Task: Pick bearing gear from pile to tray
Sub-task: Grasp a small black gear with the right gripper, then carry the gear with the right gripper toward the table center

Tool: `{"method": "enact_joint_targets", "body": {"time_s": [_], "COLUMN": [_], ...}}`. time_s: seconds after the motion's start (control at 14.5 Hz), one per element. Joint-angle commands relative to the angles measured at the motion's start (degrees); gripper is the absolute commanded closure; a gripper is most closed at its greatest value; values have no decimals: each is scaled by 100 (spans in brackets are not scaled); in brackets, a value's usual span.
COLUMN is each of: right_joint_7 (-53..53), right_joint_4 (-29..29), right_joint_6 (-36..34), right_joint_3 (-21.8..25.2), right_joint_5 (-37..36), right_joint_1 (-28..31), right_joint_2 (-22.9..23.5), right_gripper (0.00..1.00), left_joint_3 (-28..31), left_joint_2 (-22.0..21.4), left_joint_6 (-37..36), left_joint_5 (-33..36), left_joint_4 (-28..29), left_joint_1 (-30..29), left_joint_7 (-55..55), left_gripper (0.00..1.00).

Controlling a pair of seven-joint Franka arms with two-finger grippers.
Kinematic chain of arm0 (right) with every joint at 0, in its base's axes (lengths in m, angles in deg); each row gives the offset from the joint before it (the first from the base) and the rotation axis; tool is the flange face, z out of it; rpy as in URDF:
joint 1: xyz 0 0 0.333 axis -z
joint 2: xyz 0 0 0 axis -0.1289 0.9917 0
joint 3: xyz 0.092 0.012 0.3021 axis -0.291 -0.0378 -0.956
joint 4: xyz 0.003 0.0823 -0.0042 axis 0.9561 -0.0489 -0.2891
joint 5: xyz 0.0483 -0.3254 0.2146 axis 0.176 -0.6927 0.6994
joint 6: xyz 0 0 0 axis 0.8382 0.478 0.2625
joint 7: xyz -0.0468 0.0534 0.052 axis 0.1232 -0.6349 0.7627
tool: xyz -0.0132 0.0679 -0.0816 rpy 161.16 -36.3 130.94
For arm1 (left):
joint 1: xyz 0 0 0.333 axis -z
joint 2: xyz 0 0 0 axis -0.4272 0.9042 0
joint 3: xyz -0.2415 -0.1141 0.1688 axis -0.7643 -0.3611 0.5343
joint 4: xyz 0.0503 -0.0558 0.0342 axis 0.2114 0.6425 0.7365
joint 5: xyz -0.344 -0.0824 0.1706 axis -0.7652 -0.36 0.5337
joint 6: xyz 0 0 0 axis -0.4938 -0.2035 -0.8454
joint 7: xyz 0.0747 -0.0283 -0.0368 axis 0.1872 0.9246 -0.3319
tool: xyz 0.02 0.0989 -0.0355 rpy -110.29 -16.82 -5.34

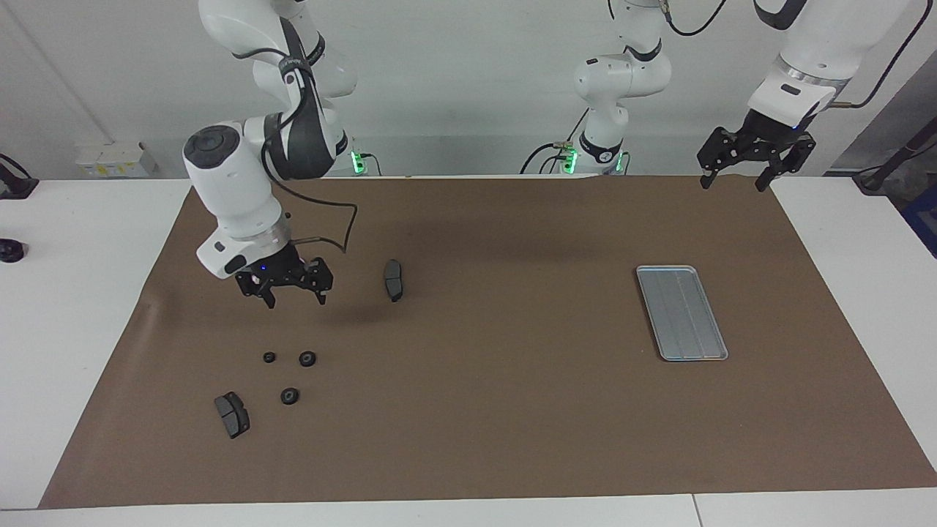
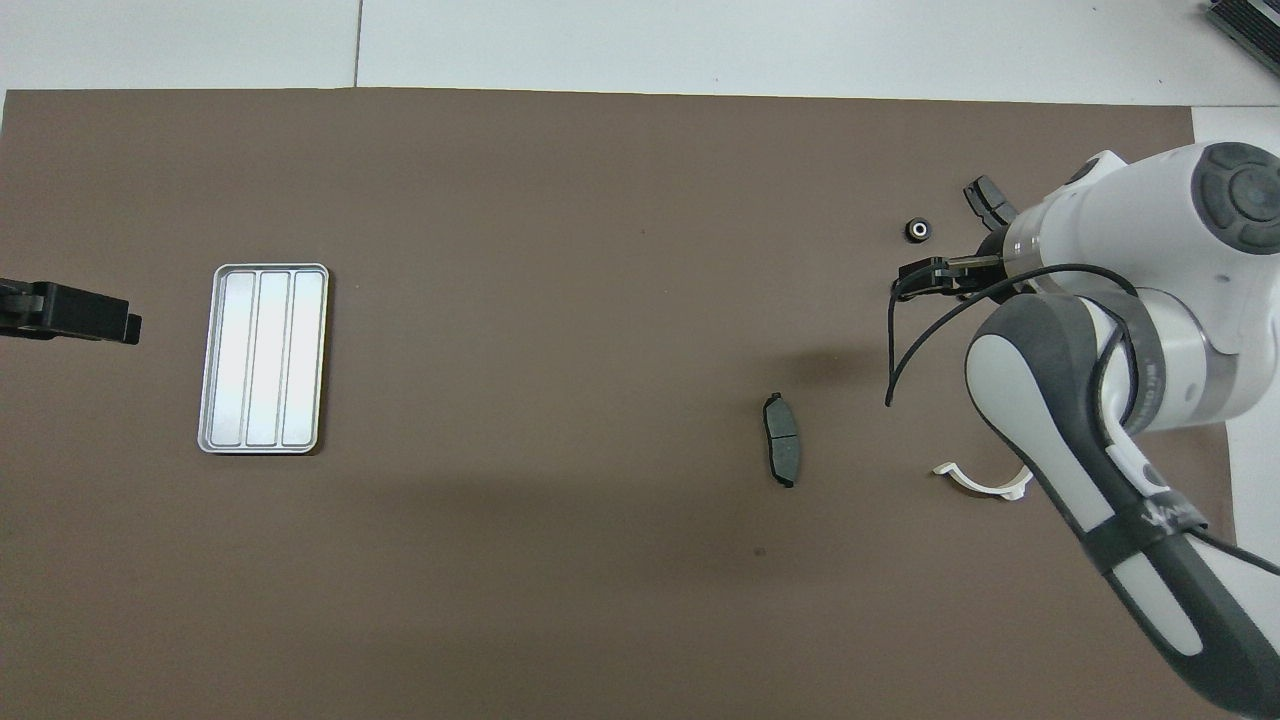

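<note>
Gears: three small black round gears [image 1: 307, 359] lie loose on the brown mat [image 1: 476, 410] at the right arm's end of the worktop [image 1: 66, 329], close together but not touching; none is in the tray.
Tray: the silver grooved tray [image 1: 682, 313] sits bare at the left arm's end, well apart from the gears, its long axis running roughly toward and away from the robots.
Right claw: the right claw [image 1: 293, 293] hangs above the mat with its fingers spread and nothing between them; the gears lie farther from the robots than the spot under it.
Key relation: a short reach outward and down would put the right claw over the nearest two gears; round parts set no grip direction.
Nearer arm: the right arm, by a wide margin.
Left claw: the left claw [image 1: 754, 157] waits raised over the mat's edge near its own base, fingers apart and empty.
Other parts: one brake pad [image 1: 394, 279] lies toward the middle of the mat, another brake pad [image 1: 232, 414] just beside the gears, and a white half-ring [image 2: 985, 483] lies close to the robots.
Hidden: from overhead the right arm covers two gears, so only one gear [image 2: 918, 229] shows there; the half-ring is covered in the facing view.
</note>
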Motion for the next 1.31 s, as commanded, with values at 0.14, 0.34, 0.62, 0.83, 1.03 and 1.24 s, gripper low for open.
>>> {"method": "enact_joint_targets", "body": {"time_s": [0.14,0.34,0.62,0.83,1.03,1.24], "right_joint_7": [230,186,142,142,116,107], "right_joint_4": [66,66,75,66,66,40], "right_joint_6": [765,994,1215,1153,1109,1100], "right_joint_3": [-37,-37,-37,-37,-37,-37], "right_joint_5": [-252,-332,-823,-886,-886,-886], "right_joint_1": [149,52,87,122,105,87], "right_joint_2": [749,1057,1321,1321,1321,1330], "right_gripper": [0,3,21,35,49,59], "left_joint_3": [77,77,68,68,77,68], "left_joint_2": [-82,-82,-82,-90,-90,-90], "left_joint_6": [55,56,82,91,91,100], "left_joint_5": [-59,-59,-59,-59,-59,-59], "left_joint_4": [80,98,98,124,133,133], "left_joint_1": [30,30,30,30,-14,-14], "left_joint_7": [-31,-22,-22,-22,-22,-14], "left_gripper": [0,0,0,0,0,0]}}
